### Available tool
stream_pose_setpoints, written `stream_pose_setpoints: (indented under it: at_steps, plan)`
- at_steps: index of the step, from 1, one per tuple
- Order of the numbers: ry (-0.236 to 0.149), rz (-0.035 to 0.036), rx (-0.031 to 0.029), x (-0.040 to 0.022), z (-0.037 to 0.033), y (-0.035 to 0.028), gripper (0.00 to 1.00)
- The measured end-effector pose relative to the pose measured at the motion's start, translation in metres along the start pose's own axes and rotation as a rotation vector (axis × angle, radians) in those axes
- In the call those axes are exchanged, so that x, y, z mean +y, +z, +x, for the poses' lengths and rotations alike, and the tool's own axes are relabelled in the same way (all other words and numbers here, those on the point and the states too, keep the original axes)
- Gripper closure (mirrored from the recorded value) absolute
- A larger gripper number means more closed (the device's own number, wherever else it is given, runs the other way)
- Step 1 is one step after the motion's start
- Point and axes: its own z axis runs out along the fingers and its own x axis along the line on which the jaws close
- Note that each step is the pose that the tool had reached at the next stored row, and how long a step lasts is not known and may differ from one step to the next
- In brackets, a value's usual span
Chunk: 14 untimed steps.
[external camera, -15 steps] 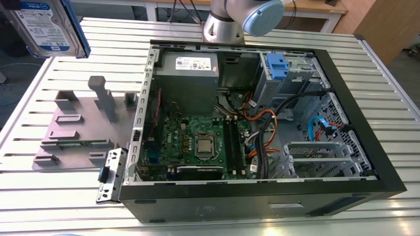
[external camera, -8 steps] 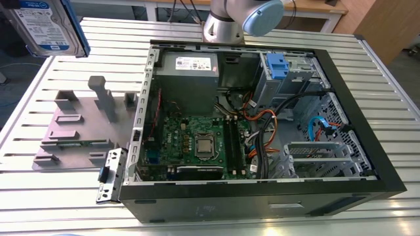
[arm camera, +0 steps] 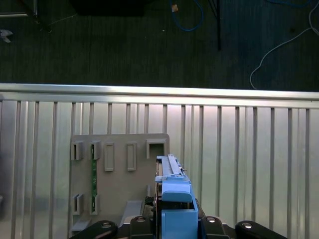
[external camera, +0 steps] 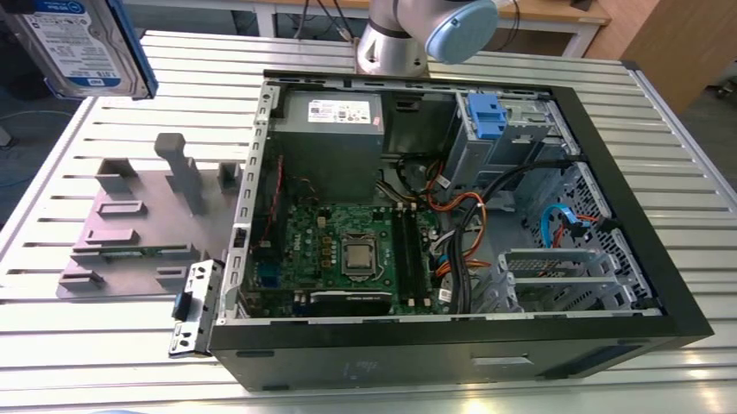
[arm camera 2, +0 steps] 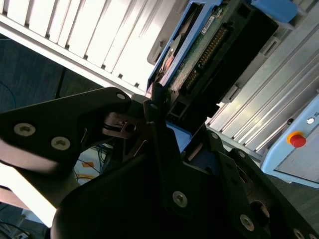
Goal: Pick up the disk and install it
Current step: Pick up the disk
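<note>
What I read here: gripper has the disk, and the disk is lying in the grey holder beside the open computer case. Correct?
Not quite. The gripper does have the disk, but the disk is not lying in the grey holder beside the open computer case. The exterior view shows it up in the air, apart from the holder.

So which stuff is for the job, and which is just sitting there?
For the job: the disk, held in the gripper; the open computer case.
Just sitting there: the grey holder on the table; the power-supply box and circuit board inside the case.
</note>
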Motion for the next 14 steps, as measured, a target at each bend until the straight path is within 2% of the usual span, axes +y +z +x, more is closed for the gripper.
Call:
stream_pose_setpoints:
  at_steps: [3, 14]
  plan:
    - [0.000, 0.0001, -0.0001, 0.0001, -0.0001, -0.0030, 0.64]
    - [0.000, 0.0001, 0.0000, 0.0001, -0.0001, -0.0050, 0.64]
